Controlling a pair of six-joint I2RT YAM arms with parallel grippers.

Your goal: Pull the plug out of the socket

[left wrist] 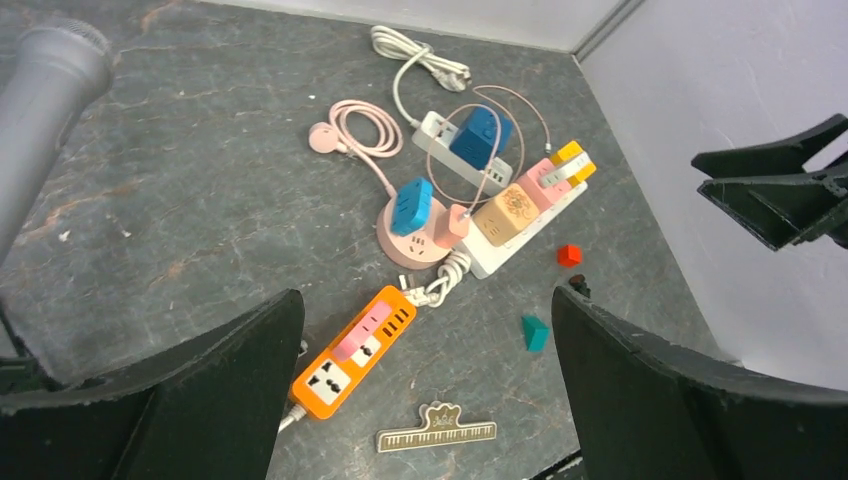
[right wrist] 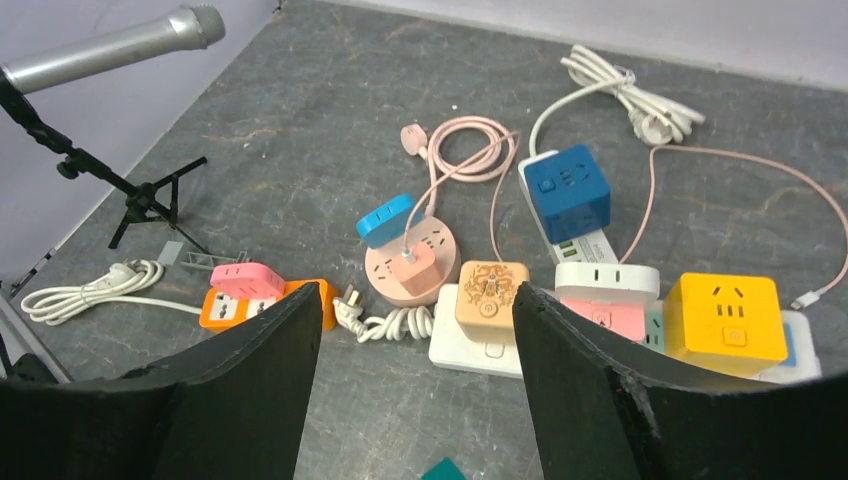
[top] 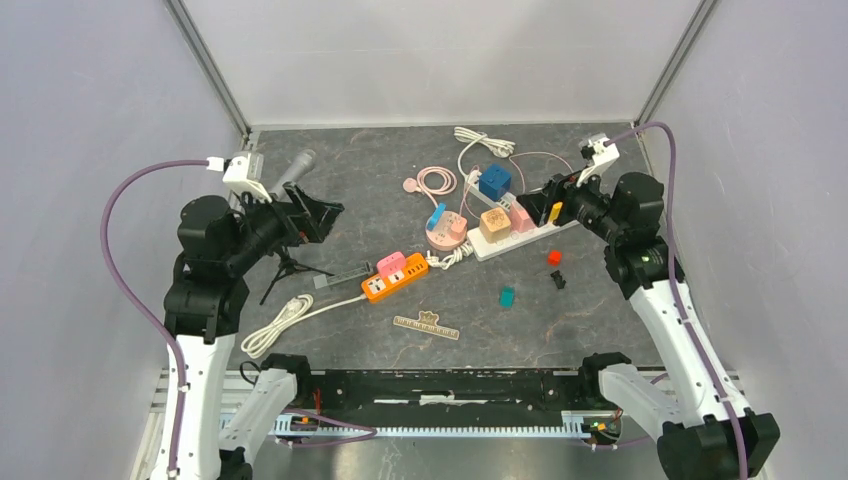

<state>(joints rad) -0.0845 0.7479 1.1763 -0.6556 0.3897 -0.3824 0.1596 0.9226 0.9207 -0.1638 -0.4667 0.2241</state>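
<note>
In the top view the right gripper (top: 538, 203), jaws partly apart and holding nothing, hangs over one end of the long white plastic power strip (top: 497, 247), with the tan cube plug (top: 494, 224) seated in it just ahead of the tips. The left gripper (top: 318, 215), spread wide and empty, is well apart from it, so nothing pins the strip and a pull may lift it whole. The left wrist view shows a pink block plug (left wrist: 540, 182) just beside the tan one, easy to nip by mistake. In the right wrist view a thin pink cable (right wrist: 645, 200) loops beyond the plugs and could snag.
</note>
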